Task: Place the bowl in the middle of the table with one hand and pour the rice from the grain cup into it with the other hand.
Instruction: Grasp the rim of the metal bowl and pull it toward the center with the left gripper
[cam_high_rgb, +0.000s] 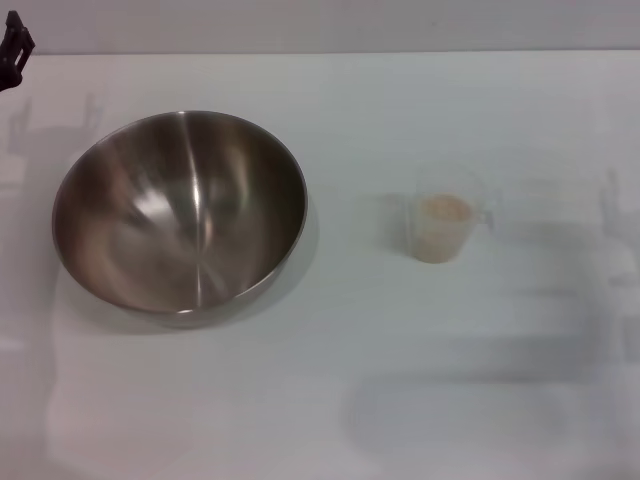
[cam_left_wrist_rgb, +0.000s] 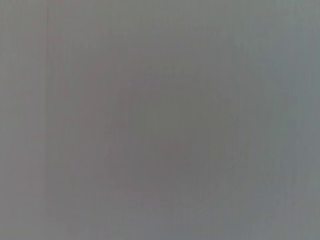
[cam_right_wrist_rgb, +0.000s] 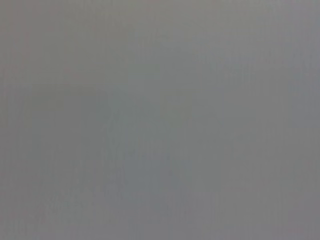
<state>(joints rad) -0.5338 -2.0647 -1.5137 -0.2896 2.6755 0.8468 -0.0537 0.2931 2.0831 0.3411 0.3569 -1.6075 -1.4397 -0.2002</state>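
From the head camera, the plain white flat table (cam_high_rgb: 350, 400) fills nearly everything, smooth and matte with faint soft shadows across it. On its left side sits the large round stainless-steel mixing bowl (cam_high_rgb: 180, 215), tilted slightly, its brushed grey inside catching streaky highlights and holding nothing. Well apart to the right stands the small clear plastic grain cup (cam_high_rgb: 443, 228), upright, slightly tapered, its little handle poking out to the right. Inside it the pale beige rice (cam_high_rgb: 444, 212) forms a fine grainy mass well below the rim. At the far left corner a small dark object (cam_high_rgb: 14, 50) peeks in at the frame edge; what it is cannot be told. Over to the left wrist camera: only a flat, featureless grey surface, no gripper, so its jaws cannot be judged. Right wrist camera: the same bare grey, fingers unseen too.
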